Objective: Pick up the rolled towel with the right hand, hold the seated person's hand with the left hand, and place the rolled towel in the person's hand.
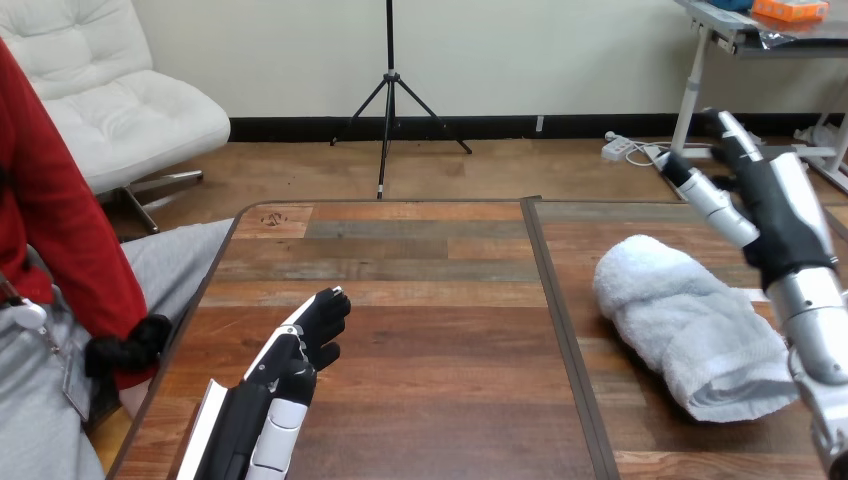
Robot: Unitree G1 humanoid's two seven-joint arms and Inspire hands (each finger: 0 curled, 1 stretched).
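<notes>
Left hand (312, 335) hovers well above the surface (430, 300) near its left edge, fingers loosely bent and holding nothing. Right hand (775, 210) hangs above the surface's right side, fingers straight and spread, touching nothing. Towel (690, 325), white and rolled, lies on the surface under the right hand, apart from it. A person's red sleeve (60, 230) shows beside the left edge.

Black-and-white left hand (310, 335), right hand (778, 215), silver forearm (815, 310)
</notes>
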